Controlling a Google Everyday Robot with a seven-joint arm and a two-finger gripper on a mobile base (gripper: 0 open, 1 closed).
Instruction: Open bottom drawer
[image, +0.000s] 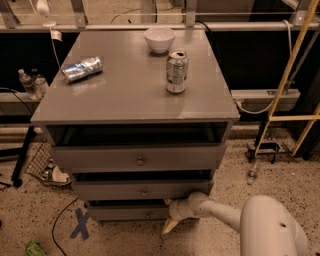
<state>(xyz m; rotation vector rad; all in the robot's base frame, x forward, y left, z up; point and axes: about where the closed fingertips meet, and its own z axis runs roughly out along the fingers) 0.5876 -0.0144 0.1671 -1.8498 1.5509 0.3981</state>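
The bottom drawer (127, 212) is the lowest grey drawer of the cabinet, with a small round knob (148, 214) at its centre. It sits slightly out from the cabinet base. My gripper (172, 215) is at the drawer's right end, low near the floor, with the white arm (220, 212) reaching in from the lower right. A pale fingertip (167, 227) points down toward the floor. The gripper is to the right of the knob, at the drawer front's edge.
Two wider grey drawers (137, 160) sit above. On the cabinet top stand a white bowl (159, 39), an upright can (176, 71) and a lying crushed can (81, 68). A blue tape cross (80, 223) marks the floor at left. A wire basket (45, 167) stands left; yellow poles (292, 65) stand right.
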